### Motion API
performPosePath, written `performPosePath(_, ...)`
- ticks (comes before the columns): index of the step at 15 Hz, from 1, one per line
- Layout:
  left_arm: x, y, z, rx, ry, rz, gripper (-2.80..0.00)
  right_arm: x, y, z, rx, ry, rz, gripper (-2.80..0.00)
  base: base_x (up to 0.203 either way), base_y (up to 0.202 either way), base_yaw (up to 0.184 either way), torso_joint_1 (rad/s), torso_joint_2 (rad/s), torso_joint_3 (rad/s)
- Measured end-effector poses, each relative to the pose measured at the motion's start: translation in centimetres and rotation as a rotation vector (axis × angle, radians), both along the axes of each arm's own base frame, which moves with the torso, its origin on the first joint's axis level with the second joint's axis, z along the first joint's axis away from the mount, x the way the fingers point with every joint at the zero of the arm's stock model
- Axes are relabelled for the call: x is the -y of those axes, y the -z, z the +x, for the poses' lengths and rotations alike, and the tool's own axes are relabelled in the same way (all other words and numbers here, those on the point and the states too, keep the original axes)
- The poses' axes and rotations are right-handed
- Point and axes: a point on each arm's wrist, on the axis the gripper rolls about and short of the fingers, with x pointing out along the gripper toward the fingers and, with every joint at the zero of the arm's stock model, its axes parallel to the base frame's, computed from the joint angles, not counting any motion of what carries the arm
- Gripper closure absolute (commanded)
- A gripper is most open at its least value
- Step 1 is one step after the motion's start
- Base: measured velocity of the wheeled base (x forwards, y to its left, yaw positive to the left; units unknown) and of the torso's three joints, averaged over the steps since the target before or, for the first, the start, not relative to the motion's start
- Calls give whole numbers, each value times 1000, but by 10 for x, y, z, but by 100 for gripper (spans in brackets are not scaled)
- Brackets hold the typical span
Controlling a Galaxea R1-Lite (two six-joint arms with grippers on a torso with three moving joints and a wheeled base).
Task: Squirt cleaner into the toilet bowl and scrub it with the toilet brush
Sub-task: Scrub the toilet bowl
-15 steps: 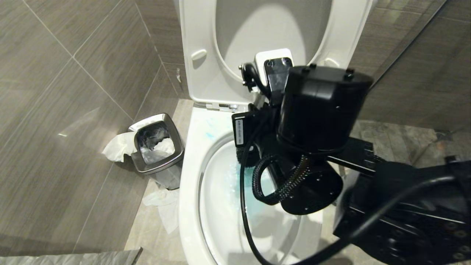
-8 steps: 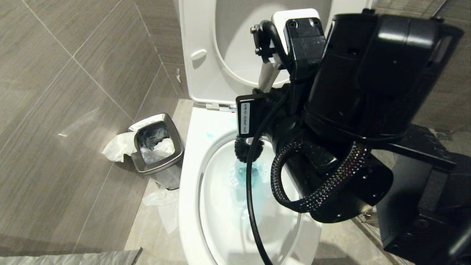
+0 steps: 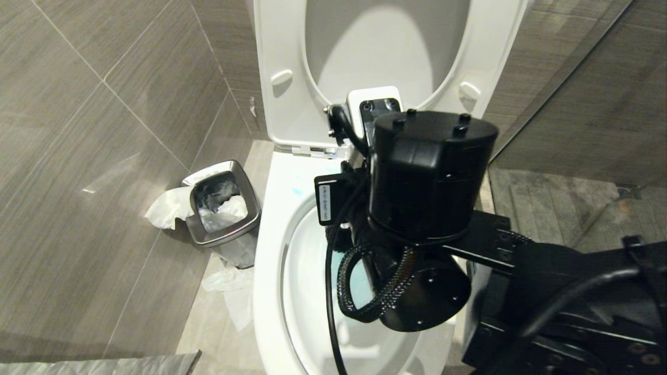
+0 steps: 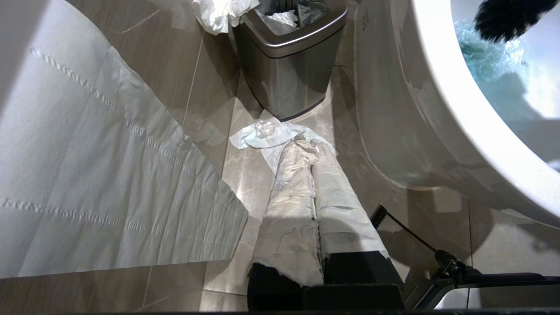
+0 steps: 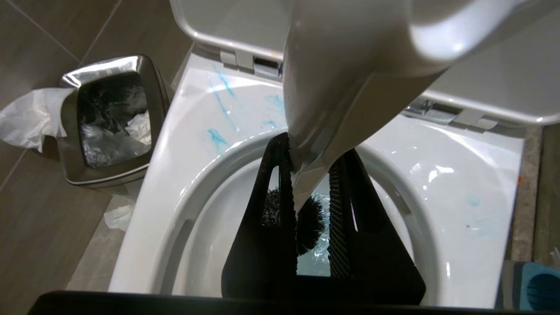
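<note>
Right gripper (image 5: 308,192): angled down over glossy white ceramic toilet bowl (image 5: 175,144), clamped on slim white plastic toilet brush (image 5: 332,87).
Brush head: below fingertips, over turquoise-blue cleaner (image 4: 485,65).
Left gripper (image 4: 315,210): closed, paper-wrapped, low above floor.

From my station: toilet bowl (image 3: 271,245) as landmark. Bin (image 3: 221,208) to its left, on floor; tissue (image 3: 229,291) before bin. Seat (image 3: 281,78) raised behind. Toilet brush (image 5: 310,221) head inside bowl; holder (image 5: 531,286) to its right.
</note>
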Motion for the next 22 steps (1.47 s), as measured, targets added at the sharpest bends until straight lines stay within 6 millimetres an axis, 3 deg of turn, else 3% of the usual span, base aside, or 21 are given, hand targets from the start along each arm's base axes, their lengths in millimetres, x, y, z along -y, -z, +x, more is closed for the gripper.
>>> performPosePath(6,0,0,0,0,-1,-1,0,-11,26,40,-23,74,-28,0,0,0,0,0,0,0)
performPosePath(14,0,0,0,0,-3,-3,0,-28,34,61,-13,90,-9,0,0,0,0,0,0,13)
performPosePath(22,0,0,0,0,-2,-2,0,-48,44,41,-24,30,-30,0,0,0,0,0,1,54)
